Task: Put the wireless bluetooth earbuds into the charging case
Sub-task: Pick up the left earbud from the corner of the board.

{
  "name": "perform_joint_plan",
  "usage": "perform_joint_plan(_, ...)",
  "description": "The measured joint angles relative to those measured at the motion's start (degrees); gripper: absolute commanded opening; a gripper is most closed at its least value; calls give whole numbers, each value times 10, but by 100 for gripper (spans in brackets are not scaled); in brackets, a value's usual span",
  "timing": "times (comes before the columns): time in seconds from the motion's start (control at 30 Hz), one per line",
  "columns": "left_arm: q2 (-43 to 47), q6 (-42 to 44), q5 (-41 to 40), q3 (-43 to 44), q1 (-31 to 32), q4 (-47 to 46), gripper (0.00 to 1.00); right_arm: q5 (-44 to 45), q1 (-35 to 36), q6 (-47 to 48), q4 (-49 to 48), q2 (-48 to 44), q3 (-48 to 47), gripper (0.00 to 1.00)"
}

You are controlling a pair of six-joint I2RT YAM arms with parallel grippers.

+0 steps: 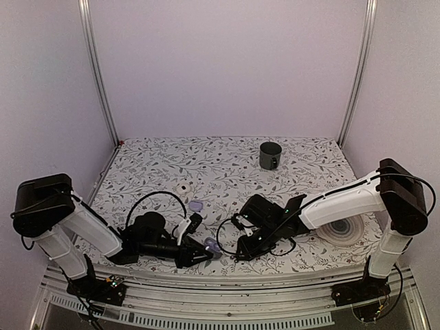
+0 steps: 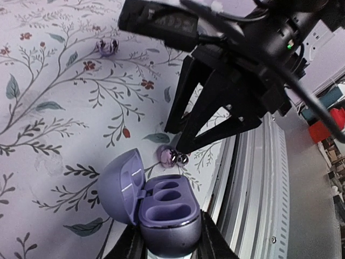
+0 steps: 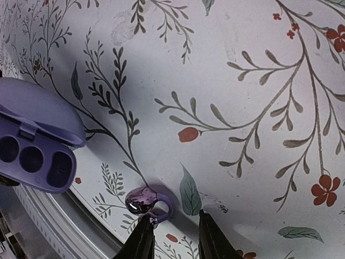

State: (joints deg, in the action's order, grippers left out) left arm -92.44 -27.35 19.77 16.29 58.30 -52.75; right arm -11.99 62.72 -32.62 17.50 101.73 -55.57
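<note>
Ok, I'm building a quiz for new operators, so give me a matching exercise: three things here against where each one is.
Things:
1. charging case
2. earbud nearest the case
3. dark mug

Places:
a. standing at the far side of the table
b. in the left hand, lid open
c. lying on the table at the right hand's fingertips

Pairs: 1-b, 2-c, 3-a
</note>
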Motion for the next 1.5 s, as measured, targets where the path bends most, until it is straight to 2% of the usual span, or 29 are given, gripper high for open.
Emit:
perform_joint_plan(0.3,-20,-12,22,62,16,141,0,38,25,-50,9,10,-17,30)
perform_joint_plan(0.93,-24,10,8,164,39,310,0,37,39,-86,20,27,-41,30)
perform_joint_plan(1.2,-42,22,16,185,39,319,0,32,37,-101,19,33,-46,20)
perform_joint_plan(1.27,-46,23,19,185,39,310,0,25,33,-105,9,33,-41,13)
perform_joint_plan(1.5,-53,26,20,184,38,293,0,9,24,-118,-4,28,-30,3)
